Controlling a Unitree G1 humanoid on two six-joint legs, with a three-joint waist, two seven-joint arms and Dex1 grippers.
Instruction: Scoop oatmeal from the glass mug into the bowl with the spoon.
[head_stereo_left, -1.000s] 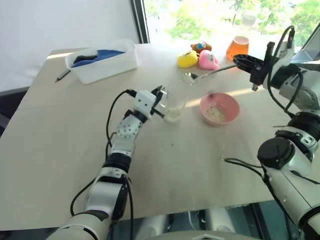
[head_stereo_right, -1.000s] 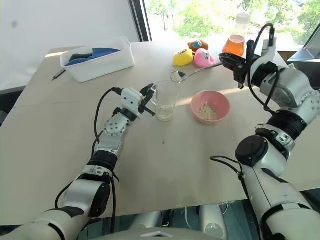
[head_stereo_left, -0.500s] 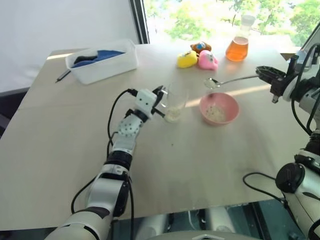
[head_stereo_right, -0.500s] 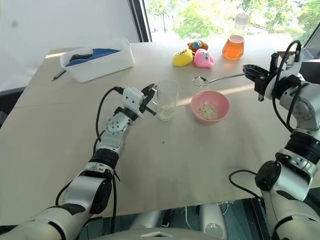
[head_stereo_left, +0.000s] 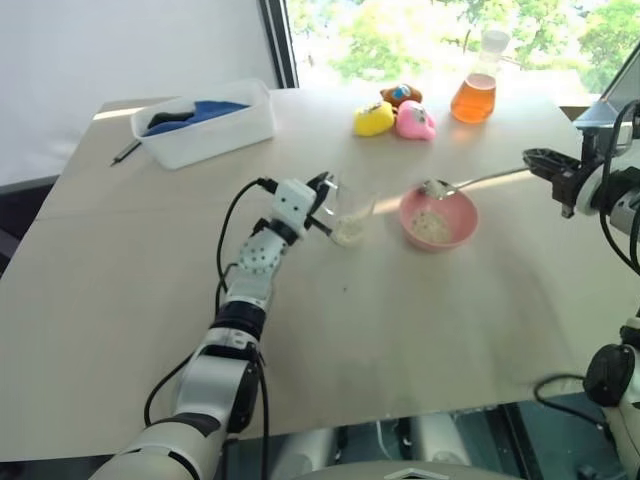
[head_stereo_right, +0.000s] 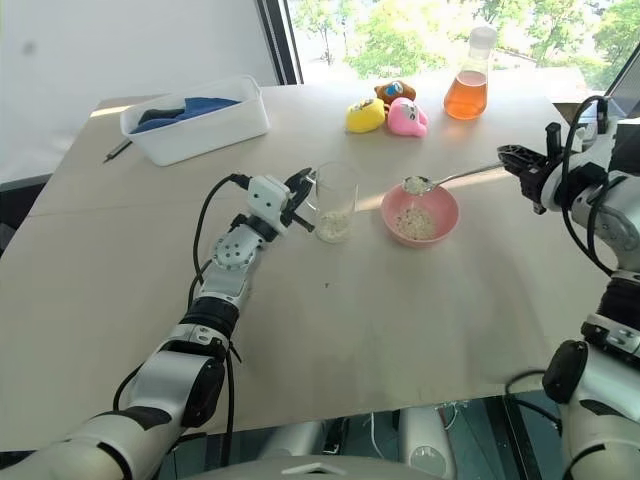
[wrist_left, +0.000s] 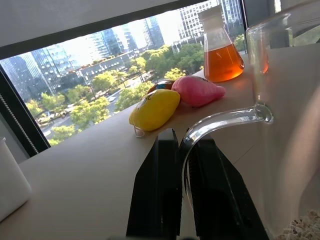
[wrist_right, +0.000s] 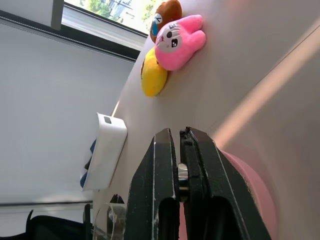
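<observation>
L gripper (wrist_left: 182, 150) jaws shut on glass mug (head_stereo_right: 334, 203) handle; R gripper (head_stereo_right: 513, 155) jaws clamped on spoon (head_stereo_right: 450, 178), w/ oatmeal (head_stereo_right: 414, 185) over bowl (head_stereo_right: 443, 203).

Left arm runs up from the bottom left of the head views to mid-frame, wrist bent slightly, left gripper (head_stereo_left: 322, 193) clamped tight on the glass mug (head_stereo_left: 349, 213) handle, fingers (wrist_left: 159, 185) pinching it. Right arm enters from the right edge, forearm roughly level, right gripper (head_stereo_right: 518, 160) pointing toward frame centre, fingers (wrist_right: 162, 185) closed on the spoon (head_stereo_right: 455, 178) handle end.
</observation>
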